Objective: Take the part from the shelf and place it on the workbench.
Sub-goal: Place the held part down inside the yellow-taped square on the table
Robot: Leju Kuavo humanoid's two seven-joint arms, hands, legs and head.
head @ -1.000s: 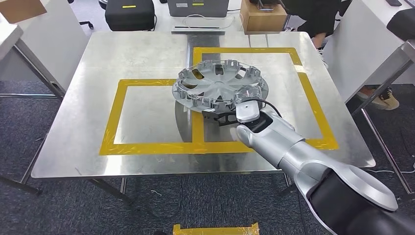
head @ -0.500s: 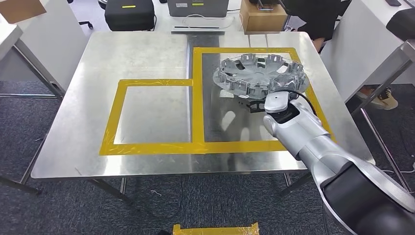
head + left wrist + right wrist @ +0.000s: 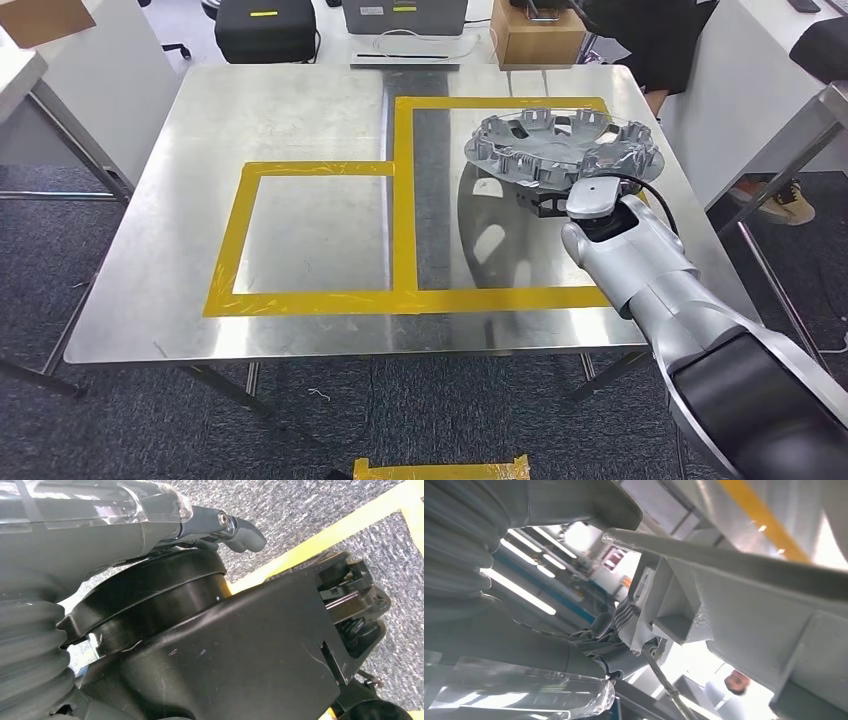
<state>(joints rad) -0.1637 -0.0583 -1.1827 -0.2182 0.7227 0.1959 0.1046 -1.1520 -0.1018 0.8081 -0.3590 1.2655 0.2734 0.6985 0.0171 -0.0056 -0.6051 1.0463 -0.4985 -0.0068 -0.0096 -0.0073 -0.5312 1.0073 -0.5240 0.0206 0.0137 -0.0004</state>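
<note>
Our right hand (image 3: 545, 203) holds the wheel cover (image 3: 563, 145) over the table (image 3: 300, 110).

We see the silver cover lifted a little above the metal top – its shadow lies under it – inside the right yellow tape square (image 3: 405, 200), toward the far right corner. The fingers (image 3: 624, 617) grip the rim from the near right side. Our left hand (image 3: 220, 527) hangs by the floor – whether its fingers are apart or closed we cannot tell.
</note>
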